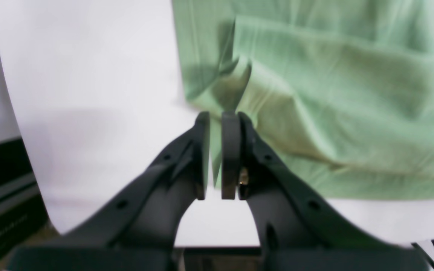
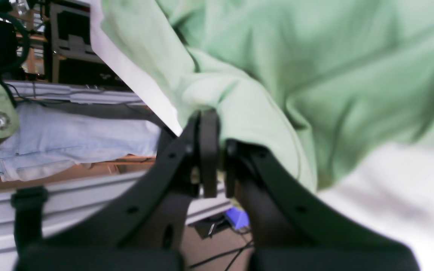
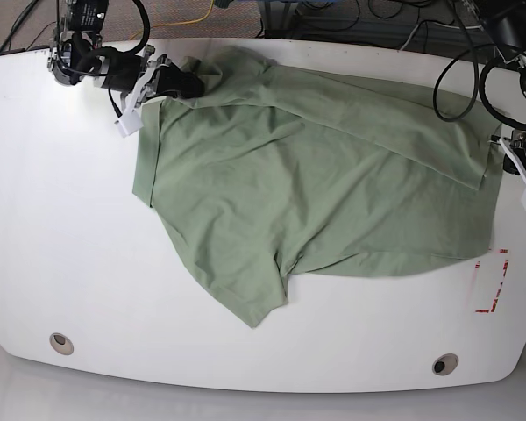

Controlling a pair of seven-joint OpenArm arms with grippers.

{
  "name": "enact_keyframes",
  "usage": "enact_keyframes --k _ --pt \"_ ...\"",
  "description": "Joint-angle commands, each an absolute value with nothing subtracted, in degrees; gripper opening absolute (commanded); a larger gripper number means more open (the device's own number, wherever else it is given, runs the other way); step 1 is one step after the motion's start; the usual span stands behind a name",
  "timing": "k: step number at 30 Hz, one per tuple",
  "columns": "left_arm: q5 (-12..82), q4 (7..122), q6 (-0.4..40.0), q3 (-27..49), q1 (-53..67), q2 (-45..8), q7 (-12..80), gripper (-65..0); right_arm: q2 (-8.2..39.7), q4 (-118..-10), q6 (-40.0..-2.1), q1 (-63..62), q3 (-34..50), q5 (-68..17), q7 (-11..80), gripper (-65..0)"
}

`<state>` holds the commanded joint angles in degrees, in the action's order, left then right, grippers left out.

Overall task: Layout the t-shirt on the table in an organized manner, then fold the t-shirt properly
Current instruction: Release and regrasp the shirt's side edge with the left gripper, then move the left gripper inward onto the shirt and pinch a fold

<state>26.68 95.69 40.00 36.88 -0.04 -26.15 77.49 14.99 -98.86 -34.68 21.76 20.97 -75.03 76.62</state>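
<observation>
The pale green t-shirt (image 3: 333,175) lies spread and wrinkled across the white table (image 3: 70,219), one part reaching toward the front edge. At the back left, my right gripper (image 3: 188,85) is shut on a bunched edge of the shirt. In the right wrist view the t-shirt (image 2: 296,75) drapes over one finger of that gripper (image 2: 219,128). At the table's right side my left gripper (image 3: 501,145) is over the shirt's edge, holding nothing. The left wrist view shows the left gripper (image 1: 217,114) with its jaws nearly together and a raised fold of the t-shirt (image 1: 333,94) at its tips.
A red tape mark (image 3: 494,281) lies on the table just past the shirt's front right corner. Two grey grommet holes (image 3: 61,342) (image 3: 444,363) sit near the front edge. Cables and dark equipment (image 2: 77,56) stand beyond the back edge, along with light-blue cloth (image 2: 70,139).
</observation>
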Motion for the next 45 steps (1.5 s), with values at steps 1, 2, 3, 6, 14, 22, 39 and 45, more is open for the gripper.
enact_keyframes --k 1,2,3,6,14,22,39,45 --pt "26.9 94.4 40.0 36.9 0.0 -26.6 77.5 -59.3 15.0 -98.9 -34.7 21.8 21.0 -75.0 76.6 -64.7" --pt "26.9 92.9 40.0 37.0 0.0 -26.7 77.5 -56.7 15.0 -98.9 -34.7 21.7 21.0 -75.0 76.6 -64.7" --pt "26.9 90.2 40.0 37.1 -0.7 -26.8 77.3 -50.8 15.0 -98.9 -34.7 21.7 21.0 -75.0 76.6 -64.7" --pt "26.9 84.7 40.0 37.1 -3.1 -27.4 77.3 -39.3 15.0 -98.9 -34.7 21.8 21.0 -75.0 76.6 -64.7" --pt "28.4 73.4 40.0 36.7 -8.8 -27.0 77.2 -33.5 15.0 -98.9 -34.7 21.8 21.0 -74.9 76.6 -64.7" --pt "36.6 69.6 40.0 30.1 -9.0 -27.4 77.2 -33.5 15.0 -98.9 -34.7 21.8 21.0 -74.9 76.6 -64.7" --pt "36.8 69.5 40.0 26.9 -6.8 -27.4 77.4 -33.6 15.0 -98.8 -34.7 21.6 21.0 -74.8 76.6 -64.7" --pt "36.8 69.5 40.0 25.9 -6.5 -27.4 77.5 -33.8 15.0 -98.7 -34.7 21.5 21.0 -74.8 76.6 -64.7"
